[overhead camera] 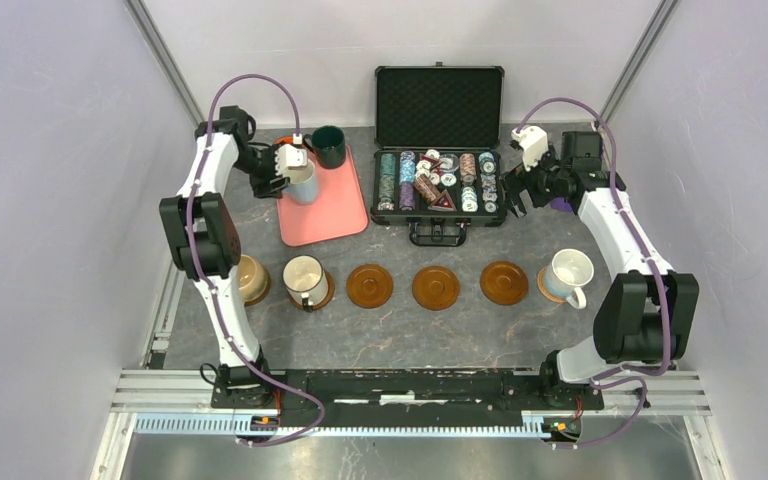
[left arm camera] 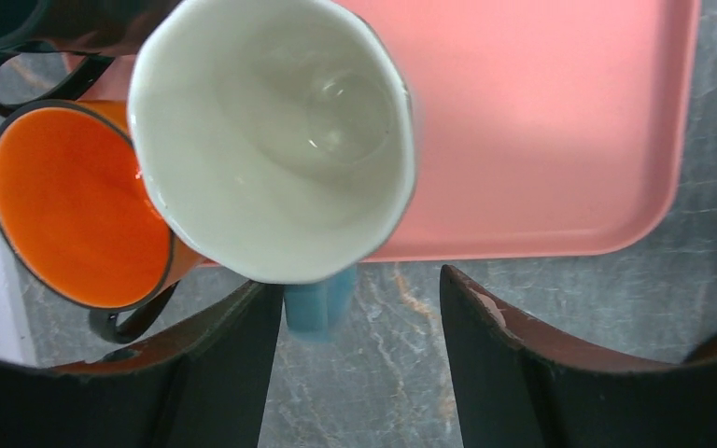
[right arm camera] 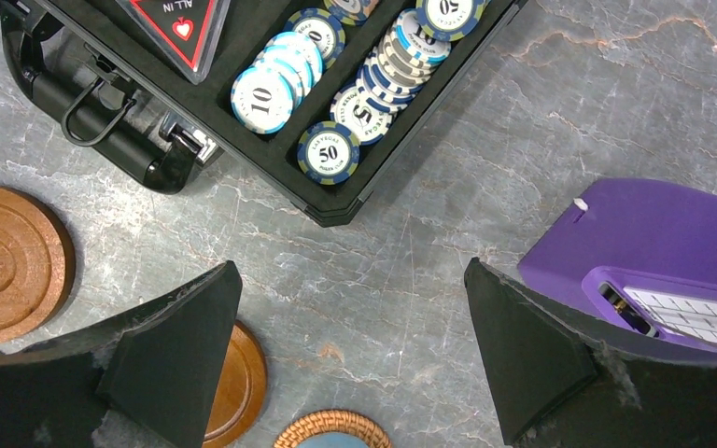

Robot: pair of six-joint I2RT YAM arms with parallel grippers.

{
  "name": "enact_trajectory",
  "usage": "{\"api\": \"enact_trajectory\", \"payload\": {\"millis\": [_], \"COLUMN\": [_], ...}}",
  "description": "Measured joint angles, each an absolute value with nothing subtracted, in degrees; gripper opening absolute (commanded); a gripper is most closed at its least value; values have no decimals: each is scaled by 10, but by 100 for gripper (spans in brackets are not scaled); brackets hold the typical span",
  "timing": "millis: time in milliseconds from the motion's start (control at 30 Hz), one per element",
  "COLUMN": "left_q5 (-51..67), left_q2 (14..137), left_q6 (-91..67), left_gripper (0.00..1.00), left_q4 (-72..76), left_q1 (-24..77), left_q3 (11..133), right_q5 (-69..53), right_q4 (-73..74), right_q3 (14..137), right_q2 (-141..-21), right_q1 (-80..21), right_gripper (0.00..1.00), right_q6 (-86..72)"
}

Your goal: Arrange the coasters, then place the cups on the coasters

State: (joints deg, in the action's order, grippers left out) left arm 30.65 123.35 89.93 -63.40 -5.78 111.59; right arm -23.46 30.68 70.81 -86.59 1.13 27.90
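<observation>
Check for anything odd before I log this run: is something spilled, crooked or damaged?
Nothing spilled or toppled. Minor wear only: the left end effector has a pale chip on one finger, and the right end effector shows frayed edges on its fingers.

Left arm (overhead camera: 200, 230) reaching forward, elbow raised, wrist turned inward. Left gripper (left arm camera: 359, 278): fingers (left arm camera: 215, 373) parted, moderate gap. Right arm (overhead camera: 625, 240) reaching forward, wrist angled inward, downward. Right gripper (right arm camera: 350, 264): fingers (right arm camera: 177, 345) spread wide, holding nothing.
</observation>
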Motion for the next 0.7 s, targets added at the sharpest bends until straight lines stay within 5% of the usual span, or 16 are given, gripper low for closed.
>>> {"api": "enact_trajectory", "payload": {"millis": [700], "left_q5": [343], "left_q2": [1156], "left_q6": [743], "left_gripper": [67], "left_q4": [-638], "left_q1": [-13], "left_q3": [1003], "right_q5": [-250], "right_q4": [295], "right_q3": [699], "right_q2": [-861], "right_q1": [11], "right_gripper": [98], "right_q6": [271]}}
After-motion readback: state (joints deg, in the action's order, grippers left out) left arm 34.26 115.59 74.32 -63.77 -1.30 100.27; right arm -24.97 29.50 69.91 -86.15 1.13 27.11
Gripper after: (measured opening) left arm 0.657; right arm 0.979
